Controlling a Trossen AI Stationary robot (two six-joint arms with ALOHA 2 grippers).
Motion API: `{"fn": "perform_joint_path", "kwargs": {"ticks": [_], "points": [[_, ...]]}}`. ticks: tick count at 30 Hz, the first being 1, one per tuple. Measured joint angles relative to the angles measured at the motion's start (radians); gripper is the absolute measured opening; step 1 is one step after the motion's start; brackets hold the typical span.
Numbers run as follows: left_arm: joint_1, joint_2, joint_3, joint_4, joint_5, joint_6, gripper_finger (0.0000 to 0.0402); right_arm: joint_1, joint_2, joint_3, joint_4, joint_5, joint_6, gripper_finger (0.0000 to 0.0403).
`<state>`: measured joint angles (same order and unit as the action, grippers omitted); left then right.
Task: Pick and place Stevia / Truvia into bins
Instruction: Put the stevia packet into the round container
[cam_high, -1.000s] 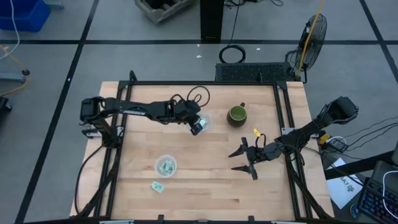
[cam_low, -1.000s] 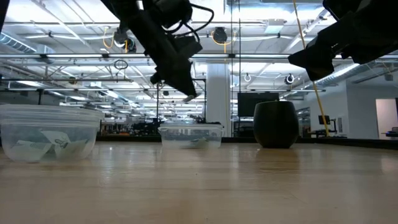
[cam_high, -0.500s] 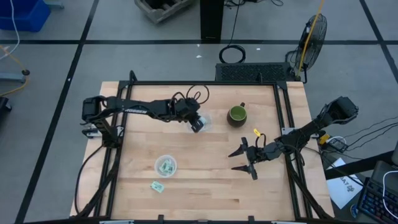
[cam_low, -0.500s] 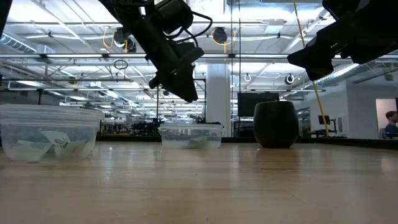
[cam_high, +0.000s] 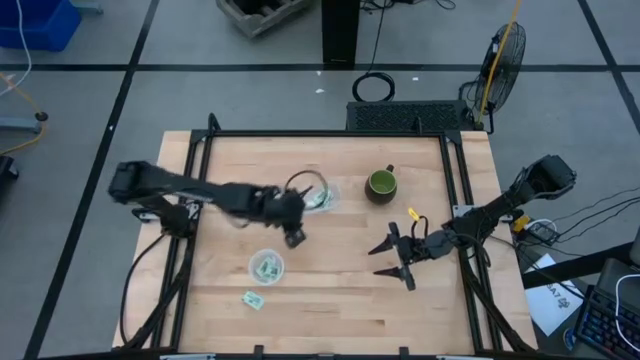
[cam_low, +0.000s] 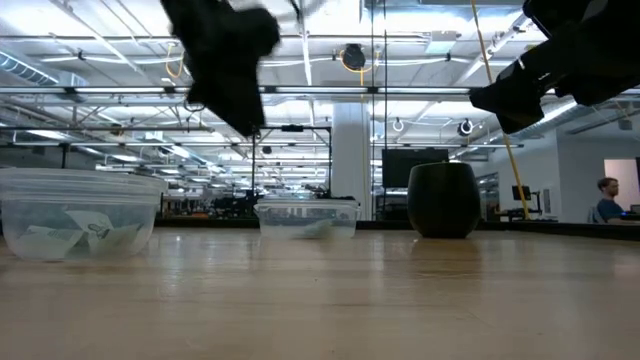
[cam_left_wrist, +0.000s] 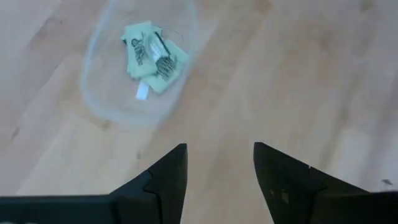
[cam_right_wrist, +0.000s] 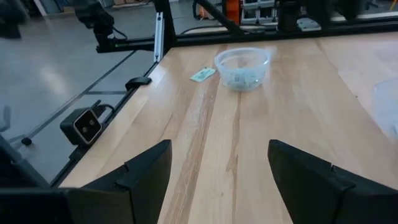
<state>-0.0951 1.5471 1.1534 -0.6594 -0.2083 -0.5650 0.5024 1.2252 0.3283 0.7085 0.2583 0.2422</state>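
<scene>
My left gripper (cam_high: 293, 237) hangs open and empty above bare table, between the two bins; its fingers (cam_left_wrist: 163, 180) hold nothing. The rounded-square clear bin (cam_high: 320, 195) holds several pale green Stevia sachets (cam_left_wrist: 151, 57). The round clear bin (cam_high: 266, 266) also holds sachets (cam_right_wrist: 244, 78). One loose sachet (cam_high: 253, 299) lies flat on the wood near the front edge, also visible in the right wrist view (cam_right_wrist: 203, 74). My right gripper (cam_high: 392, 258) waits open above the table's right half.
A dark green mug (cam_high: 381, 184) stands at the far right of the centre, beside the rounded-square bin (cam_low: 307, 217). Black frame rails (cam_high: 190, 230) run along the table's left and right sides. A person (cam_low: 607, 195) shows in the room beyond.
My left gripper was above the rounded-square bin with a sachet at its fingertips. It has let go and swung quickly toward the table's near and left side, toward the round bin, and now stands open with nothing between its fingers.
</scene>
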Motion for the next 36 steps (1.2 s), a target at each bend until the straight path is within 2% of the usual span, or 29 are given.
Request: {"fn": "perform_joint_path", "kwargs": {"ticks": [3, 7, 10, 20, 25, 30, 33, 36], "points": [[-0.131, -0.081, 0.000, -0.062, -0.029, -0.130, 0.0191, 0.004, 0.001, -0.013, 0.007, 0.001, 0.000, 0.0258], [-0.283, -0.131, 0.000, -0.153, -0.054, -0.380, 0.0191, 0.004, 0.000, -0.034, 0.060, 0.002, 0.001, 0.0258], [-0.383, -0.122, 0.000, -0.207, -0.091, -0.537, 0.0191, 0.004, 0.000, -0.046, 0.095, 0.002, 0.001, 0.0258], [-0.658, -0.001, 0.000, -0.225, -0.049, -0.953, 0.0191, 0.004, 0.000, -0.049, 0.111, 0.002, 0.004, 0.0258], [-0.700, 0.072, 0.000, -0.259, 0.050, -1.110, 0.0191, 0.004, 0.000, -0.049, 0.111, 0.002, 0.000, 0.0258], [-0.685, 0.173, 0.000, -0.245, 0.196, -1.120, 0.0191, 0.004, 0.000, -0.049, 0.111, 0.002, -0.004, 0.0258], [-0.675, 0.202, 0.000, -0.226, 0.199, -1.087, 0.0191, 0.004, 0.000, -0.049, 0.111, 0.002, -0.004, 0.0258], [-0.671, 0.204, 0.000, -0.201, 0.148, -1.069, 0.0191, 0.004, 0.000, -0.049, 0.111, 0.002, -0.004, 0.0258]]}}
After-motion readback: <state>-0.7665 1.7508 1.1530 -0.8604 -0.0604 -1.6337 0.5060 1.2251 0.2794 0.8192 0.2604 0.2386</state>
